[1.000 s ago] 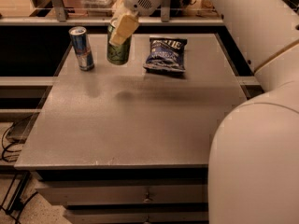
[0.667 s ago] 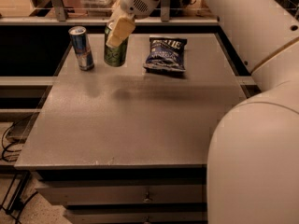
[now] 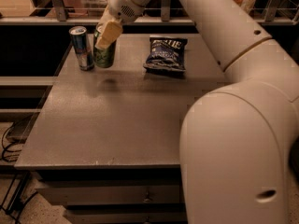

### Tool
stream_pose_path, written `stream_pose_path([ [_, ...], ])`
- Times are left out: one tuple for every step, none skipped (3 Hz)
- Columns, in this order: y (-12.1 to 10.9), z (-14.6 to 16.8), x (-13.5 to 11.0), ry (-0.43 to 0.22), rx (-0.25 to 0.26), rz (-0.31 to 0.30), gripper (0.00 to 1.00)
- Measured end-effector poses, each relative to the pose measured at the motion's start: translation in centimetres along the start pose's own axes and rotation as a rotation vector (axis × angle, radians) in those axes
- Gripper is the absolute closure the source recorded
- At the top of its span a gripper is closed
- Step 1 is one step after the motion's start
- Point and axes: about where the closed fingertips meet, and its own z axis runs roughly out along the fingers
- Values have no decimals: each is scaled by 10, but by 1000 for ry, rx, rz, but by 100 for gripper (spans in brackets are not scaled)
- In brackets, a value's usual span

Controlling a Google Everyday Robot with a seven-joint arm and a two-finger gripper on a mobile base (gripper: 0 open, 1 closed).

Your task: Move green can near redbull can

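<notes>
The green can [image 3: 104,55] is held upright just above the far left of the grey table [image 3: 121,120], right beside the redbull can [image 3: 82,47], a slim blue and silver can to its left. The two cans are almost touching. My gripper [image 3: 105,31] is over the green can's top, with a pale finger [image 3: 108,33] down across its upper front, shut on it. The can's top is hidden by the gripper. My big white arm fills the right side of the view.
A dark blue chip bag [image 3: 165,54] lies at the far middle of the table, to the right of the cans. A rail and shelf run behind the table. Drawers sit under the table's front edge.
My gripper has carried the green can to the left, closer to the redbull can. The redbull can and chip bag have stayed put.
</notes>
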Motion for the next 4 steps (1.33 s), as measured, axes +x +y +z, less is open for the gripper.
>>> stream_pose_path([
  [-9,22,-2,4,-20,7,82],
  [-13,37,2,22,-39,28,58],
  [-14,43,3,39,-47,38,35],
  [-14,44,3,61,-46,40,12],
])
